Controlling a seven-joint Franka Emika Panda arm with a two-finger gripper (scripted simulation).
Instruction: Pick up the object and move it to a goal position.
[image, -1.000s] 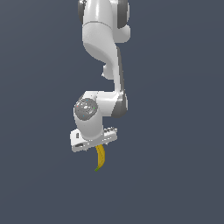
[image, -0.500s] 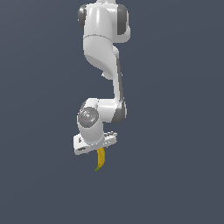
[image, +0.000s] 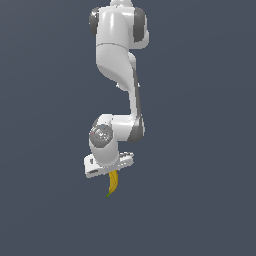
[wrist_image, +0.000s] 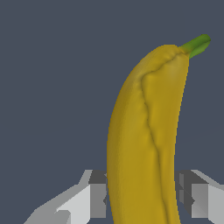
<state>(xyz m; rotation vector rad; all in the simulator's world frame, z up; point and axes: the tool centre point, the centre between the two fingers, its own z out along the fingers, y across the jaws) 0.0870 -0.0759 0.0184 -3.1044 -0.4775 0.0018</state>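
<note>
I am holding the banana (image: 113, 183) clamped between my gripper (image: 111, 172) fingers, lying on the floor below my wrist, so the lift is still to come; carrying to a goal I cannot see remains.

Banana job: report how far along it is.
Done: the banana is reached, lying on the floor under the gripper, with a finger on each side in the wrist view. In hand: closing the grip on it, before the lift. Left: lifting it and delivery; no goal marker is visible, so remaining travel is unclear.
</note>
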